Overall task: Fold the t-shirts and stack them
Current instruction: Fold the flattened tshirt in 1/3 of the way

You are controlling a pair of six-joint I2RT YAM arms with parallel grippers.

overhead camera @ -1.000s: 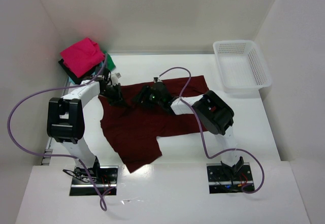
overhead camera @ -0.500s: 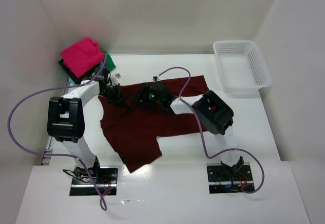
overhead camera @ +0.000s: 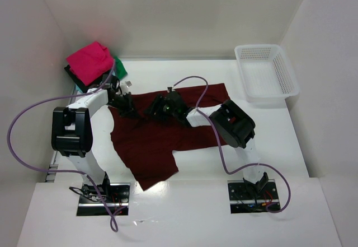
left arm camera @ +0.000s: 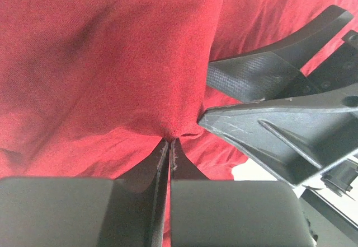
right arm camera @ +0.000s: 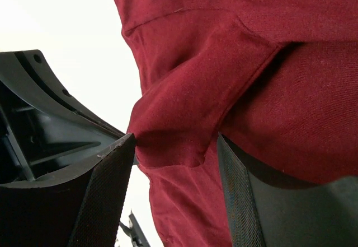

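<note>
The maroon shirt [overhead camera: 148, 146] lies spread mid-surface, one flap pointing toward 7 o'clock, its length running roughly 9 to 3. Both arms meet at its far left edge. The left fingers [left arm camera: 148, 168] are pinched tight on a ridge of cloth. The right fingers [right arm camera: 106, 191], just at their 3 o'clock, stand apart with a fold bunched between them. The left arm is nearer the stack at 10 o'clock, where a pink shirt [overhead camera: 89, 61] tops a green shirt [overhead camera: 119, 68] and a black shirt [overhead camera: 72, 74]. The basket [overhead camera: 267, 73] at 2 o'clock shows no shirt.

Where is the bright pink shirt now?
In the top view, the pink shirt lies in the far left corner, just beyond the left gripper.
</note>
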